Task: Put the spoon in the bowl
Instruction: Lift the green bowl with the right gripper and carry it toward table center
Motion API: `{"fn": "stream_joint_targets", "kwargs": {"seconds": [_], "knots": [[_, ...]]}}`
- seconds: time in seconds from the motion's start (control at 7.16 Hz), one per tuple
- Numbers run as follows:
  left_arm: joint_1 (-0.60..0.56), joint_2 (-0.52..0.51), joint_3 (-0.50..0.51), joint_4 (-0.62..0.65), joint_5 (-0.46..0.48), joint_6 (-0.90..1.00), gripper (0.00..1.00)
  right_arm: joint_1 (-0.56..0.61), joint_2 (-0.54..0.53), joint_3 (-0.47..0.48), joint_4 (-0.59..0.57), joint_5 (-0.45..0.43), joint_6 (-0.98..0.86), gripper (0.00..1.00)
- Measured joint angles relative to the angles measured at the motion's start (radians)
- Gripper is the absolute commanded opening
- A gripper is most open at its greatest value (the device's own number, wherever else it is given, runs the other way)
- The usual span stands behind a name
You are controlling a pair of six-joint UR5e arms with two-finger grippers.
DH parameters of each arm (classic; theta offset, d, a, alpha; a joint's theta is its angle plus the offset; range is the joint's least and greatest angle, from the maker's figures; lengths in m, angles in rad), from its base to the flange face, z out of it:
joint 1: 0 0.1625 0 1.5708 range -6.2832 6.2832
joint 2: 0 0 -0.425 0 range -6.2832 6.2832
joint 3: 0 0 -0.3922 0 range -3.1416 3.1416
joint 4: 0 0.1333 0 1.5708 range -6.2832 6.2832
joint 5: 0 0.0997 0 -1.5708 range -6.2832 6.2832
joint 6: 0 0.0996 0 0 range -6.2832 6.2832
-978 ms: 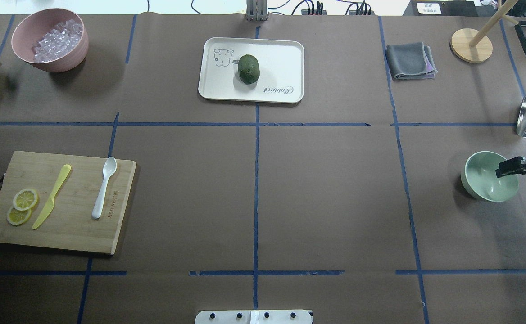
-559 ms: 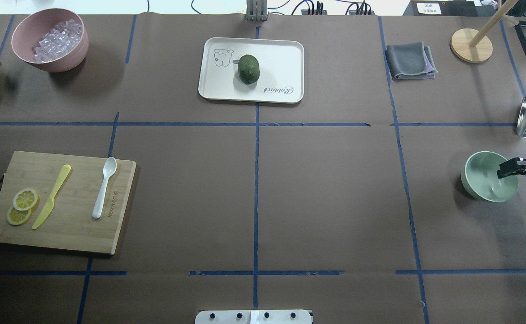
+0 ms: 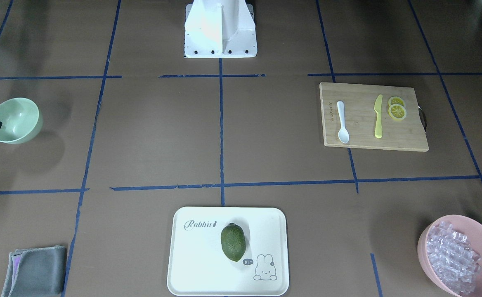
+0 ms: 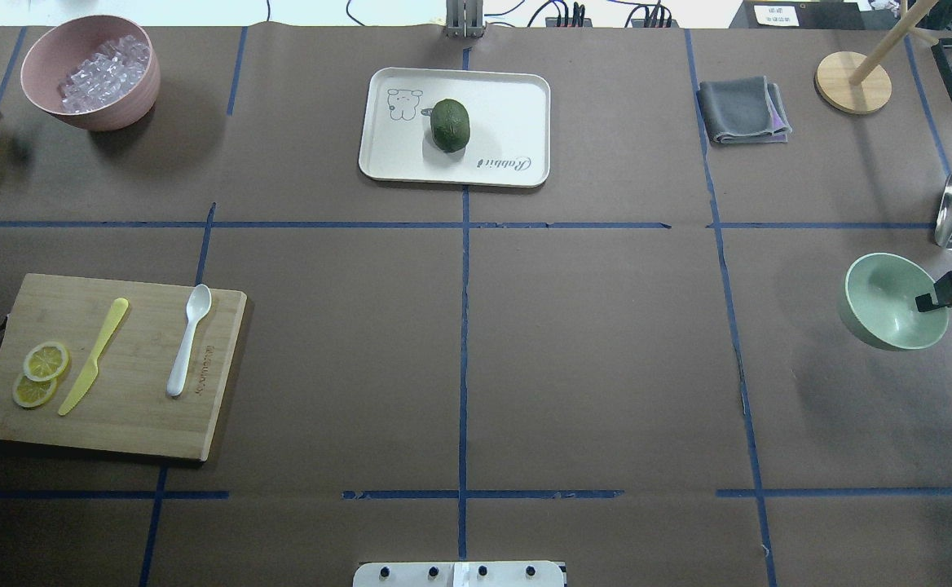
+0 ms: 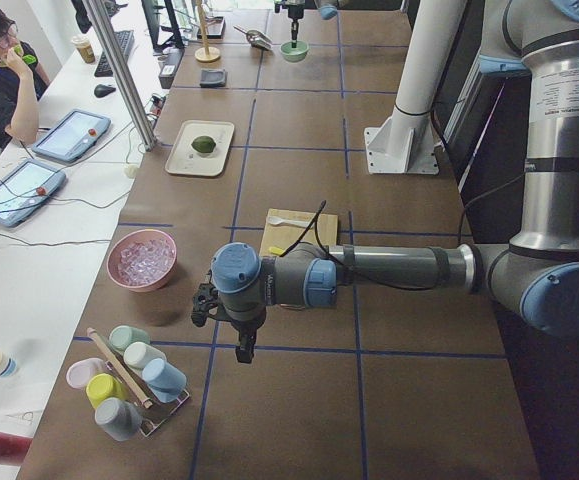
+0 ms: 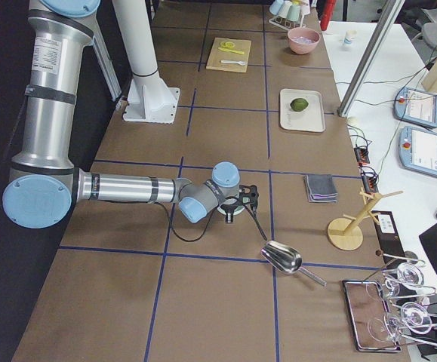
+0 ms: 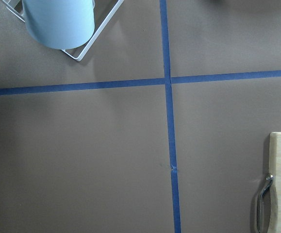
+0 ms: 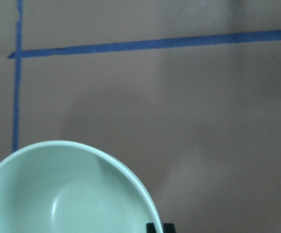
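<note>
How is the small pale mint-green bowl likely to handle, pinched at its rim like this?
Held tilted by one rim edge in the right end effector, the mint-green bowl is probably light and stiff. Its glossy wall may slip or swing in that narrow pinch.

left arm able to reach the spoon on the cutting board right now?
Probably yes. The spoon lies bare on the cutting board, only the knife beside it, and the left hand hovers just off the board's handle end.
</note>
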Motion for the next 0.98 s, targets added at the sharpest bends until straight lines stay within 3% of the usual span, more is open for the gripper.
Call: {"fn": "stream_joint_targets", "kwargs": {"seconds": [0.42, 0.7, 0.98], "knots": [[0.000, 0.001, 0.001, 0.000, 0.000, 0.001, 1.00, -0.059, 0.190, 0.038, -0.010, 0.031, 0.214, 0.00], [-0.001, 0.001, 0.001, 0.000, 0.000, 0.000, 1.00, -0.208, 0.333, 0.068, -0.042, -0.081, 0.436, 0.00], [-0.001, 0.001, 0.001, 0.000, 0.000, 0.000, 1.00, -0.350, 0.469, 0.198, -0.330, -0.235, 0.534, 0.00]]}}
